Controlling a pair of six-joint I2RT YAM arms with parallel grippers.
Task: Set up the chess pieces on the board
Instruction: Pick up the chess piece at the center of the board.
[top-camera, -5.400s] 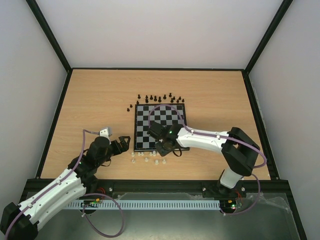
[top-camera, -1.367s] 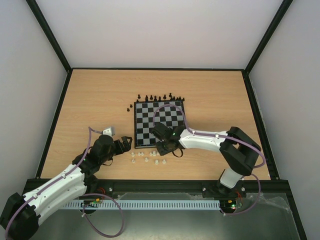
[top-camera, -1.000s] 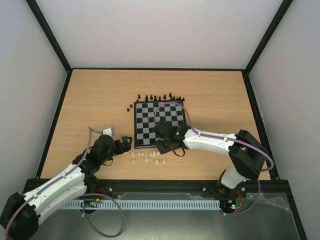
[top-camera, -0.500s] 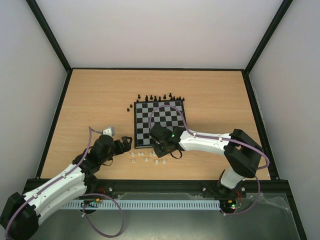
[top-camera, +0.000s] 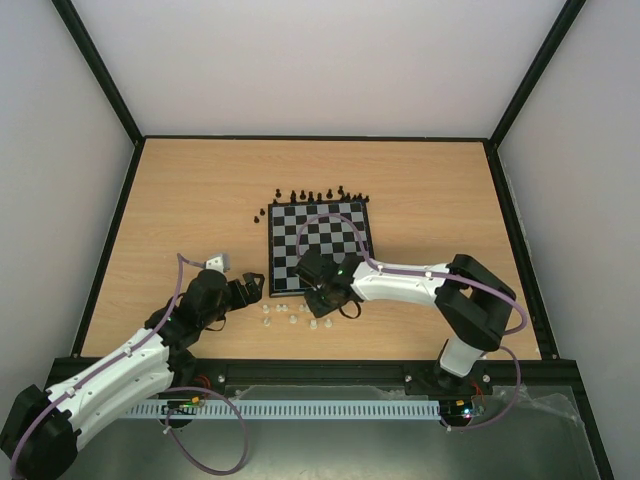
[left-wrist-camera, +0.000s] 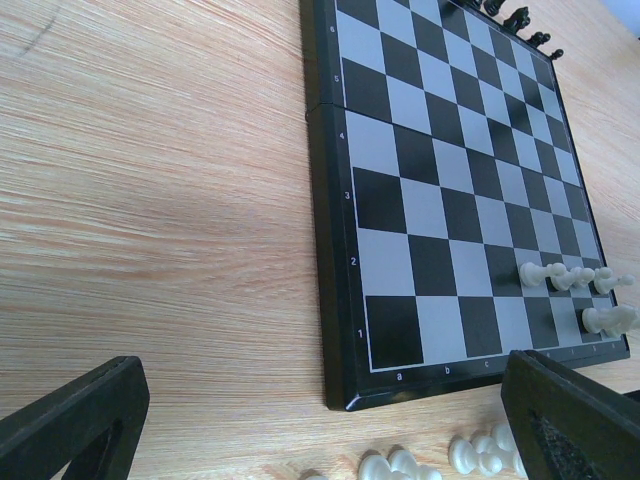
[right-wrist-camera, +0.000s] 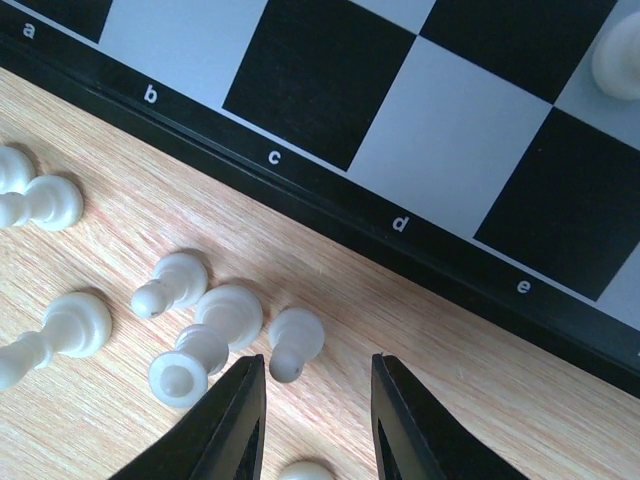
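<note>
The board (top-camera: 318, 243) lies mid-table, and a row of black chess pieces (top-camera: 318, 195) stands on the wood beyond its far edge. Several white chess pieces (top-camera: 285, 314) lie loose in front of its near edge. My right gripper (top-camera: 322, 302) hangs low over them. In the right wrist view it (right-wrist-camera: 315, 405) is open, and a white pawn (right-wrist-camera: 294, 341) stands just ahead of the gap, nearer the left finger, untouched. A few white pieces (left-wrist-camera: 562, 276) stand on the board near its right corner. My left gripper (top-camera: 252, 287) is wide open and empty beside the board's near left corner (left-wrist-camera: 345, 400).
Two lone black pieces (top-camera: 262, 213) stand off the board's far left corner. More upright white pieces (right-wrist-camera: 190, 330) crowd just left of the right gripper's left finger, another white piece (right-wrist-camera: 305, 471) lies below the gap, and the board's dark rim (right-wrist-camera: 400, 225) runs close ahead.
My right gripper has slid off the board's near rows, left and toward the near edge, down over the loose white pieces. The left arm has stayed still.
</note>
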